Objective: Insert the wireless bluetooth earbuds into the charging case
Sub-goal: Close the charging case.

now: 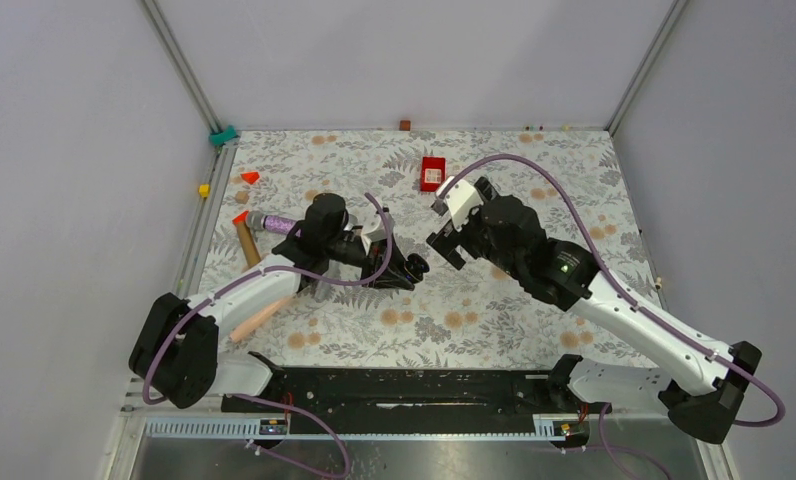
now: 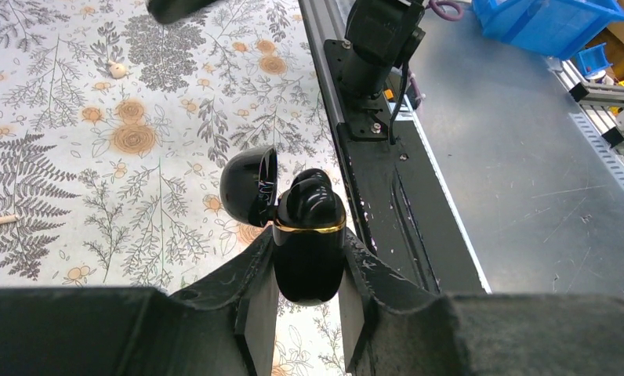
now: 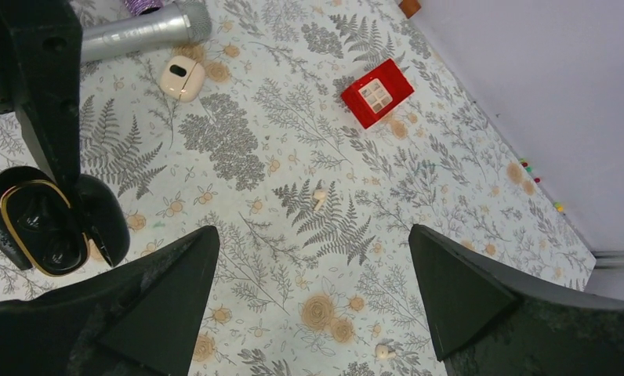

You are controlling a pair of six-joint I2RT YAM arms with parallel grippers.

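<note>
Charging case clenched in L claw; R claw released above floral cloth; pale walls.

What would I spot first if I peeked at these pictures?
A shiny black charging case with a gold rim, lid flipped open, is pinched in the left tool over the middle of the flowery table. The right tool hangs wide open and empty beside it. A bright red box lies toward the table's far edge.
</note>
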